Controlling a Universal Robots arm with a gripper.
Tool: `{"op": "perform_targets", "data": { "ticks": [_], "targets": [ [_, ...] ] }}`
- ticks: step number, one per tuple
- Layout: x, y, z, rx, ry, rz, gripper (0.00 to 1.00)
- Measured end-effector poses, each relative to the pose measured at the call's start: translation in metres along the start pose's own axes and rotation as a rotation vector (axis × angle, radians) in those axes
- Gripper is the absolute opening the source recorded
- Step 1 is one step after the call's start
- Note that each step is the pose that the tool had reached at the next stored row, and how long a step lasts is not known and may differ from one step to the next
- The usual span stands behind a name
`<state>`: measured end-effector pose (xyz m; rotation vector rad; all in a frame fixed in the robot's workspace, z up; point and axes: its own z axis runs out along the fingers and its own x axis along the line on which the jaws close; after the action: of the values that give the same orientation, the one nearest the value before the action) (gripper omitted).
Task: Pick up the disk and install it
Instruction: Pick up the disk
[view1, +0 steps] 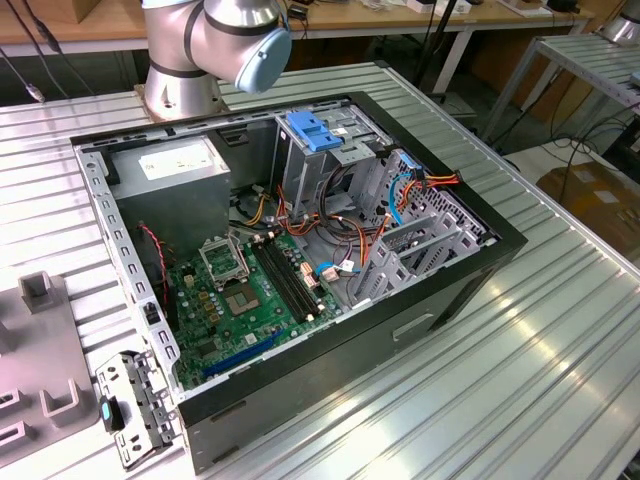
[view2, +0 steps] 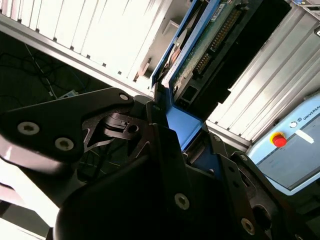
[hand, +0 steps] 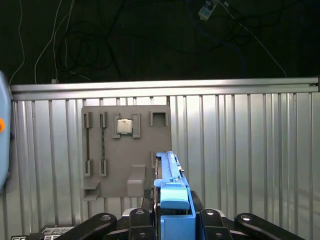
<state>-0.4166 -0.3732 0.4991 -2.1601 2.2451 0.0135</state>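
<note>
In the exterior view, an open computer case (view1: 330, 385) lies on a ribbed metal surface (view1: 530, 380), and the base of the arm (view1: 215, 40) stands behind it. Inside the case are a green motherboard (view1: 240, 290), a grey metal box (view1: 170, 175) with a white sticker, and a pale-blue latch plate (view1: 315, 130). In the second wrist view, the black gripper (view2: 182, 142) has its jaws closed around the disk (view2: 200, 50). The disk sticks out from the jaws, with its green circuit board and one blue rail visible, and the ribbed surface is behind it. A pale-blue pendant (view2: 300, 155) with a red button (view2: 279, 140) lies near. In the first wrist view, the disk is seen from its edge, held between the jaws over the surface. Its far end is at the border of a grey holder plate (hand: 125, 160), which carries a small square chip (hand: 124, 126).
</note>
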Motion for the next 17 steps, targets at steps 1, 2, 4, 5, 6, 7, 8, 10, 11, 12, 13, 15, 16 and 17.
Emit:
{"op": "perform_targets", "data": {
  "ticks": [1, 2, 4, 5, 6, 7, 8, 10, 11, 12, 13, 15, 16, 17],
  "targets": [
    [0.0000, -0.0010, 0.0000, 0.0000, 0.0000, 0.000, 0.37],
    [-0.0001, -0.0019, 0.0001, 0.0001, -0.0001, 0.000, 0.37],
    [-0.0002, -0.0045, 0.0001, 0.0001, -0.0001, 0.000, 0.37],
    [-0.0002, -0.0053, 0.0001, 0.0001, -0.0001, 0.000, 0.37],
    [-0.0002, -0.0062, 0.0001, 0.0000, -0.0001, 0.000, 0.37],
    [-0.0003, -0.0071, 0.0001, 0.0000, 0.0000, 0.000, 0.37],
    [-0.0003, -0.0086, 0.0002, 0.0001, -0.0001, 0.000, 0.37],
    [-0.0003, -0.0122, 0.0002, 0.0000, -0.0001, 0.000, 0.37],
    [-0.0004, -0.0134, 0.0002, 0.0000, -0.0001, 0.000, 0.37],
    [-0.0004, -0.0148, 0.0002, 0.0000, -0.0001, 0.000, 0.37],
    [-0.0003, -0.0165, 0.0002, 0.0000, 0.0000, 0.000, 0.37],
    [-0.0001, -0.0188, 0.0003, 0.0000, -0.0001, 0.000, 0.37],
    [0.0000, -0.0194, 0.0003, 0.0001, -0.0001, 0.000, 0.37],
    [0.0002, -0.0201, 0.0003, 0.0000, -0.0001, 0.000, 0.37]
  ]
}}
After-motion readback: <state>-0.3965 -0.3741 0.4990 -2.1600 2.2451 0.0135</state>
